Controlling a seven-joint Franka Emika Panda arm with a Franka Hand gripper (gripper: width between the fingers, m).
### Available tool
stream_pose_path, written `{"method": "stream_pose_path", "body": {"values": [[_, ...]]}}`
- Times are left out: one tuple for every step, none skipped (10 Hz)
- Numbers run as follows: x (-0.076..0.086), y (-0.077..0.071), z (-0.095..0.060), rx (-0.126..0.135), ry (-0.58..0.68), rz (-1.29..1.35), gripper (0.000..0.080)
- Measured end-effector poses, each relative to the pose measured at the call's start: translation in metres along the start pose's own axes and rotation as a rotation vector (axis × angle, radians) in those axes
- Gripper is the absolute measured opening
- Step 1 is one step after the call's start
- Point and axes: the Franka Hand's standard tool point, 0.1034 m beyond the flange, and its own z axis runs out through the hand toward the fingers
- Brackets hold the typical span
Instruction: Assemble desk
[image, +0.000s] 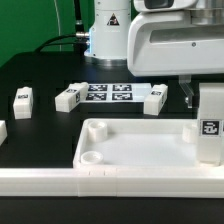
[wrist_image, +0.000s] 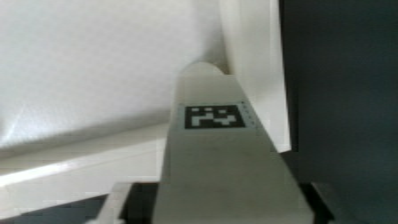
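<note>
At the exterior view's right edge, mid-height, my gripper (image: 205, 100) is clenched on one leg (image: 210, 128) of the desk. The leg is held upright with its square tag facing the camera. It is at the right end of the desk top (image: 140, 150), which lies across the lower half of that view. Whether the leg's lower end touches the tray I cannot tell.

In the wrist view the same leg (wrist_image: 217, 150) runs out from between my fingers (wrist_image: 317, 205) toward the white tray. One round corner socket (image: 93, 157) stands open at the top's lower left. Other legs (image: 68, 97) lie loose on the black table (image: 40, 75) in the upper half, on either side of the marker board (image: 108, 93).

Step in hand, as I judge it: screwing a leg into its socket. The next move calls for turning the leg in its socket, which is hidden from both views, then letting go to grip it again.
</note>
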Motion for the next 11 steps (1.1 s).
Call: {"method": "stream_pose_path", "body": {"values": [[-0.0002,0.0003,0.0000,-0.001,-0.004,0.067,0.0290],[0.0001,0.0009,0.0005,-0.001,-0.006,0.164,0.0290],[0.0004,0.0005,0.0009,-0.005,-0.013,0.242,0.0290],[0.0003,0.0002,0.0008,-0.006,-0.015,0.289,0.0290],[-0.0005,-0.0001,0.0011,-0.009,-0.016,0.393,0.0290],[-0.0008,-0.0002,0.0012,-0.010,-0.016,0.455,0.0290],[-0.0009,0.0000,0.0010,-0.012,-0.017,0.516,0.0290],[-0.0009,0.0000,0.0010,-0.012,-0.016,0.533,0.0290],[-0.0009,-0.0002,0.0012,-0.012,-0.016,0.548,0.0370],[-0.0012,-0.0006,0.0012,-0.014,-0.015,0.511,0.0370],[-0.0024,-0.0028,0.0014,-0.014,-0.016,0.447,0.0507]]}}
